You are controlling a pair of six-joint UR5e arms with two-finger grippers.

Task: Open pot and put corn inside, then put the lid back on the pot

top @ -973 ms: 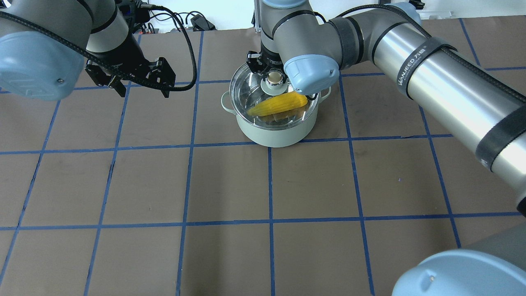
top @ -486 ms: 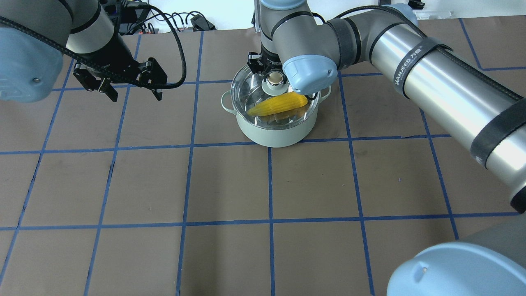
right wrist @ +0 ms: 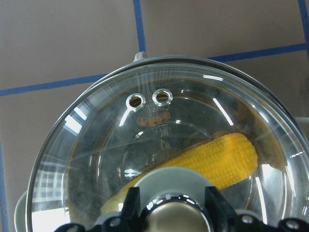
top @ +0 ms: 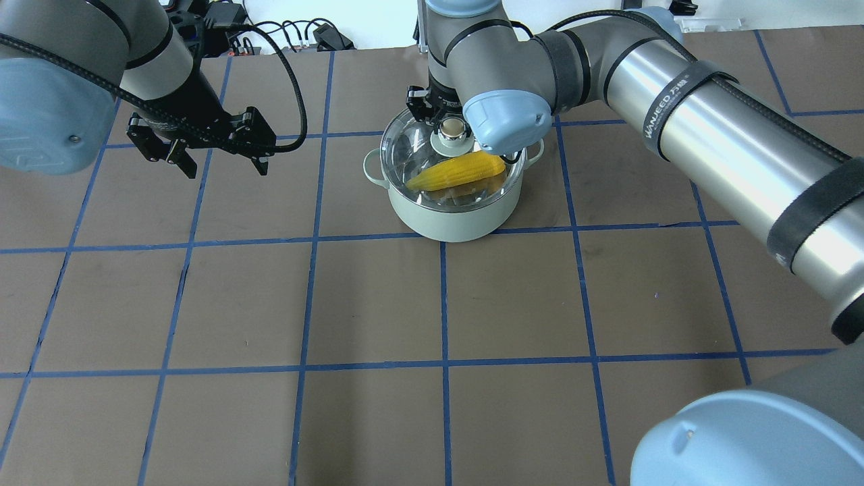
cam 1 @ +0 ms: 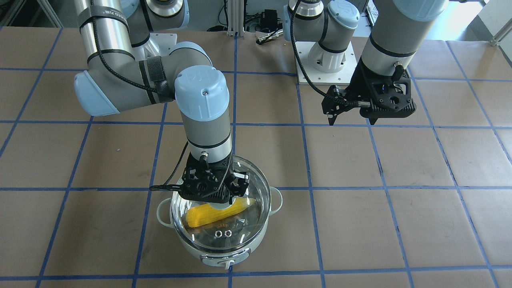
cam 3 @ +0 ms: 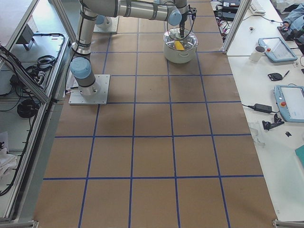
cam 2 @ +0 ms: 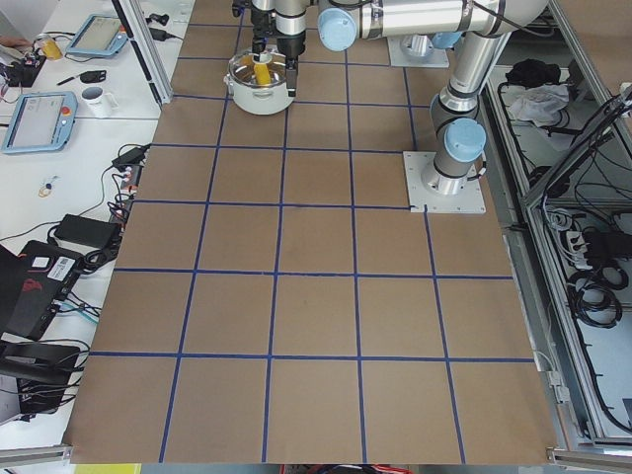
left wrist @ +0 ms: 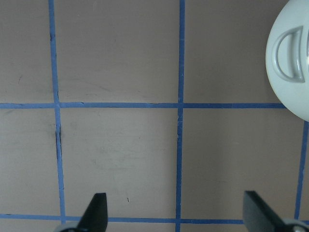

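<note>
The pale mint-green pot (top: pixel 459 219) stands on the table at mid-back; it also shows in the front view (cam 1: pixel 224 256). The yellow corn (top: pixel 459 172) lies inside it, tip to the left. The clear glass lid (top: pixel 412 152) sits on the pot's rim, over the corn (right wrist: pixel 217 159). My right gripper (top: pixel 451 128) comes straight down onto the lid's silver knob, a finger on each side, shut on it (right wrist: pixel 171 212). My left gripper (top: pixel 223 165) is open and empty above the table, well left of the pot; its wrist view shows only the pot's side handle (left wrist: pixel 289 63).
The brown table is marked with a blue tape grid (top: pixel 442 304). Cables and power gear (top: pixel 304 34) lie beyond its far edge. The arm bases (cam 1: pixel 324 60) stand at the robot's side. The right arm's long forearm (top: pixel 729 135) crosses above the right half.
My left gripper has stayed to the left, away from the pot, still open. The lid still sits centred on the pot.
</note>
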